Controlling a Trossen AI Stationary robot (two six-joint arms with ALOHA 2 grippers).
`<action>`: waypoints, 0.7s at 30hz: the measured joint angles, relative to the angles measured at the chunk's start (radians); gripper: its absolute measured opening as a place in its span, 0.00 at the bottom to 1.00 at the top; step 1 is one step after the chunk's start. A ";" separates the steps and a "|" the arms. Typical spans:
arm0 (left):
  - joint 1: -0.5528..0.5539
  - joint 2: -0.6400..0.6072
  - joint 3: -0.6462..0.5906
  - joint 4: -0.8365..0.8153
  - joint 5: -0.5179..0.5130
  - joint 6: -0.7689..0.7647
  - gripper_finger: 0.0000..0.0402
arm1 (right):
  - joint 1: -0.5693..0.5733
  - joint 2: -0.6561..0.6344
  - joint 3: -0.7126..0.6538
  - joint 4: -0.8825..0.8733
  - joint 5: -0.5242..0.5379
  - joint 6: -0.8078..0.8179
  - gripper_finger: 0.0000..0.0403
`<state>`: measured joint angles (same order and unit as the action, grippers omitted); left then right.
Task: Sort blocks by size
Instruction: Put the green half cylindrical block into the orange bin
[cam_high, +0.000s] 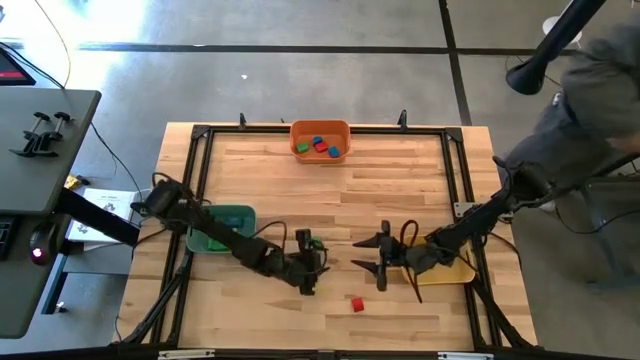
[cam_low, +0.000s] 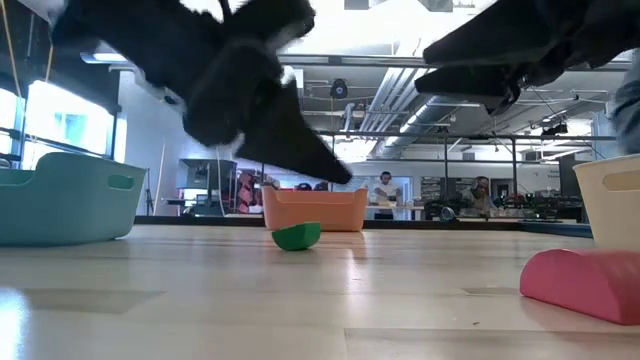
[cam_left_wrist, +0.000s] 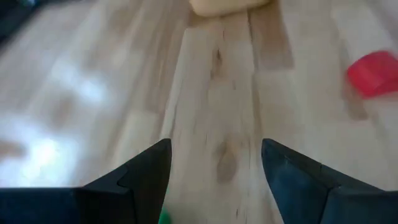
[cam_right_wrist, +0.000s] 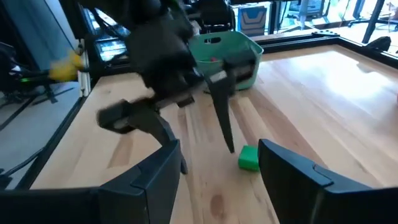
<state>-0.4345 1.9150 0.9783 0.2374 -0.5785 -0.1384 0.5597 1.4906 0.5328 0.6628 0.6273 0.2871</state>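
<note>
The left end effector (cam_high: 312, 262) hangs over the middle of the counter (cam_high: 400, 170), fingers apart and holding nothing. The green block (cam_right_wrist: 248, 157) lies on the wood just beside its fingertips, free of both fingers; in the left wrist view only a sliver of green shows at the inner edge of one finger. No fingertip touches the block.

The right end effector (cam_high: 381, 257) waits near, on the far side of the green block from the left arm, fingers also apart and empty. The left is the nearer of the two to the green block. The red block (cam_high: 357, 304) lies alone toward the front edge, well apart from both, roughly between them (the right looks slightly closer).

The green block reads as a short half-round block, curved side down, with no marked long axis. In the low view the red block (cam_low: 580, 280) shows a rounded top edge. Both look hard, smooth and solid-coloured.

The orange bin (cam_high: 320, 128) at the back edge holds several blocks, red, green and blue. The green bin (cam_high: 240, 216) sits under the left arm, the yellow bin (cam_high: 455, 272) under the right arm. The counter is pale wood planking inside a black frame.
</note>
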 joint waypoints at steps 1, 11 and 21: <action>-0.009 -0.013 0.008 -0.020 -0.013 0.028 0.59 | -0.005 0.004 0.003 0.000 0.000 0.000 0.52; 0.034 -0.019 0.021 -0.226 -0.022 0.023 0.59 | -0.018 0.006 0.004 0.006 -0.003 0.000 0.52; 0.131 0.048 0.024 -0.233 0.088 -0.049 0.58 | -0.018 0.006 0.004 0.008 -0.016 0.007 0.52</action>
<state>-0.3038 1.9625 1.0022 0.0045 -0.4908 -0.1874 0.5419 1.4963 0.5369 0.6708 0.6109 0.2936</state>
